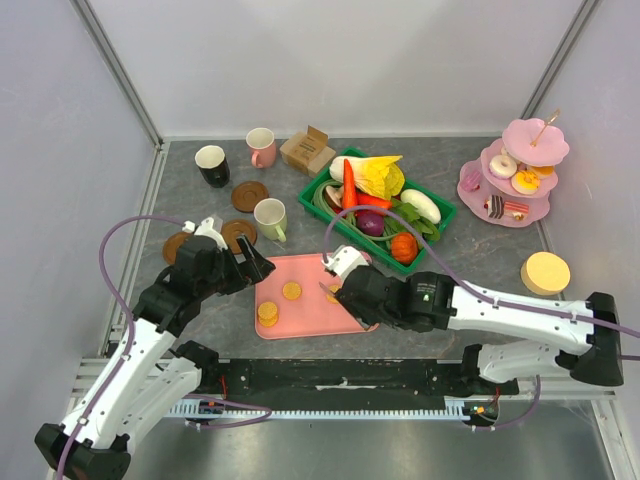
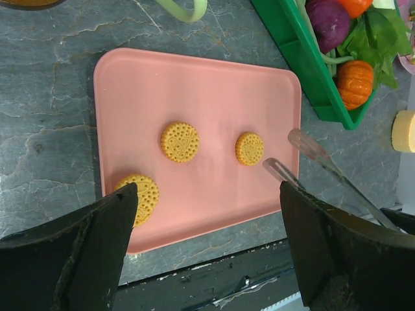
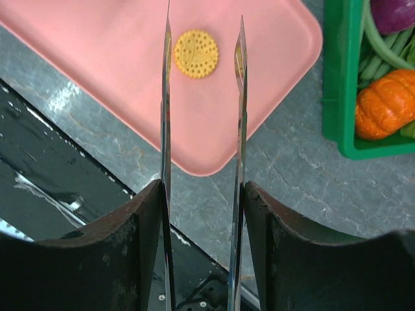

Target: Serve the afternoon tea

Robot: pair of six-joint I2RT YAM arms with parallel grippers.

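A pink tray (image 1: 310, 310) (image 2: 214, 84) lies on the grey table before the arms. Four round orange biscuits (image 2: 179, 140) (image 2: 249, 148) (image 2: 139, 197) sit on it, two of them stacked. My right gripper (image 1: 352, 292) (image 3: 202, 194) holds thin tongs (image 3: 166, 97) (image 2: 311, 150). The tong tips hover apart over the tray's right part, one biscuit (image 3: 196, 54) just beyond them. My left gripper (image 1: 250, 268) (image 2: 209, 191) stands open by the tray's back left corner, holding nothing. Black (image 1: 212, 165), pink (image 1: 262, 147) and pale-green (image 1: 270, 218) mugs stand at the back left among brown coasters (image 1: 250, 195).
A green crate (image 1: 442, 213) (image 3: 337, 84) of toy vegetables sits right of the tray. A pink tiered stand (image 1: 540, 150) with donuts and cake slices is at the back right. A cardboard box (image 1: 307, 150) stands right of the pink mug, a yellow disc (image 1: 546, 272) at the right.
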